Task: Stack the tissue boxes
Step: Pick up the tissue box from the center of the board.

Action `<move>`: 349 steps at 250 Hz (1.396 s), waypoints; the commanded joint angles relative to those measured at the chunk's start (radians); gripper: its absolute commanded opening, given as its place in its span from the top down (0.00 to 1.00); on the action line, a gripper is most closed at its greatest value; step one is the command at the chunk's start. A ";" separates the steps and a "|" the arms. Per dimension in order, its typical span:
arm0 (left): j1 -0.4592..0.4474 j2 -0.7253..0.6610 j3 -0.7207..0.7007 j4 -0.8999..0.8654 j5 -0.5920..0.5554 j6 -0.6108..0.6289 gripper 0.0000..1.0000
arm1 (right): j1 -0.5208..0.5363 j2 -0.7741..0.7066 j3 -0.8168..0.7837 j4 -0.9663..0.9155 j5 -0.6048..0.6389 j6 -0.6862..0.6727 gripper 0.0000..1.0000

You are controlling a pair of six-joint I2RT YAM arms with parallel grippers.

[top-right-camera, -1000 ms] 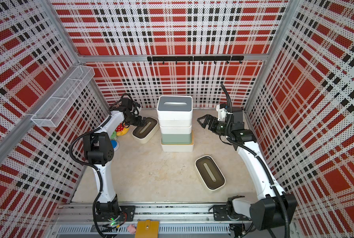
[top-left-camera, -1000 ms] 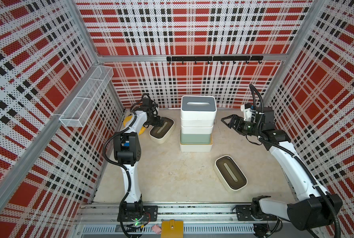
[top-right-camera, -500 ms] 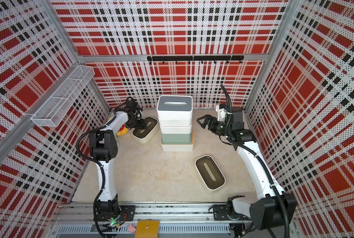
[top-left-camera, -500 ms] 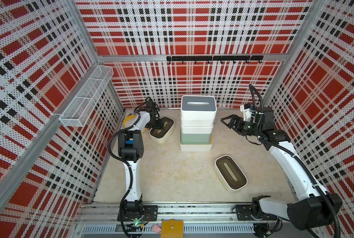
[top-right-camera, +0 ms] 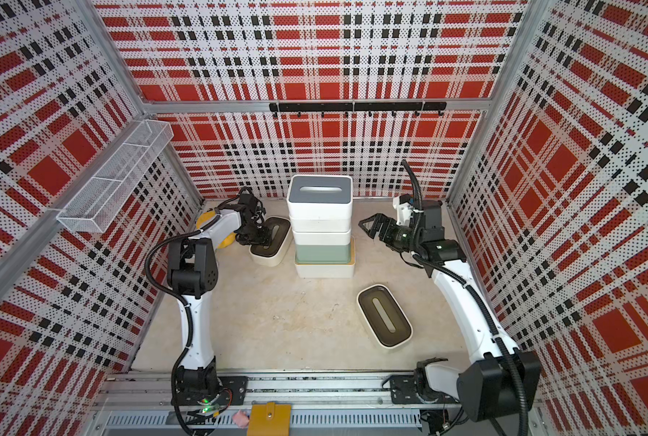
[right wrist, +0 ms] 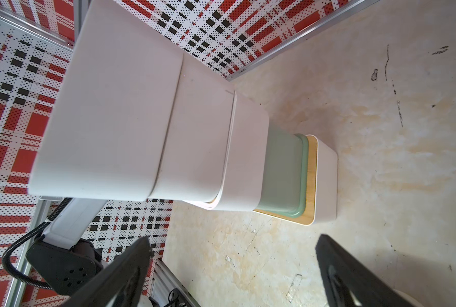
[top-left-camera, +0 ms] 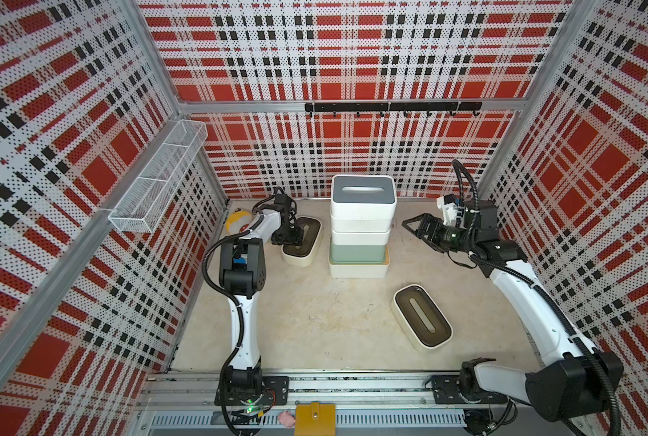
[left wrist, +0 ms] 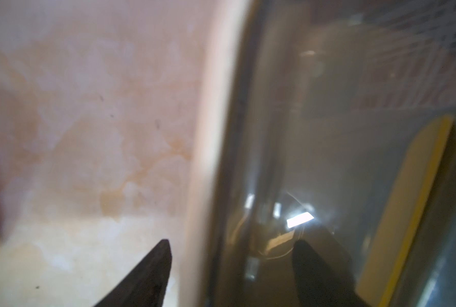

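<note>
At the worktop, we see the left claw low over an olive box. Its fingers stand apart astride the box's wall, one outside it and one above the dark lid. The stack of five boxes rises just to the right of that box. The right claw hangs spread wide and empty, with the stack straight ahead of it, near but apart. A second olive box lies much nearer us than that claw, toward the arm's base.
</note>
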 commanded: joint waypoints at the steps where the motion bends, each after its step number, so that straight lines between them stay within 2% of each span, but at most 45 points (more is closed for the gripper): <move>1: -0.003 -0.060 -0.017 0.003 0.019 -0.056 0.29 | -0.002 0.001 -0.010 0.067 -0.024 0.012 0.00; 118: -0.028 -0.070 -0.047 0.012 -0.005 -0.078 0.35 | -0.002 -0.019 -0.042 0.091 -0.021 0.014 0.00; 208: -0.036 -0.107 -0.095 0.031 -0.015 -0.110 0.46 | -0.002 -0.034 -0.061 0.105 -0.023 0.014 0.00; 300: -0.049 -0.220 -0.193 0.048 -0.030 -0.143 0.49 | -0.002 -0.060 -0.081 0.125 -0.021 0.022 0.00; 349: -0.043 -0.308 -0.279 0.059 0.016 -0.181 0.50 | -0.002 -0.086 -0.094 0.145 -0.009 0.033 0.00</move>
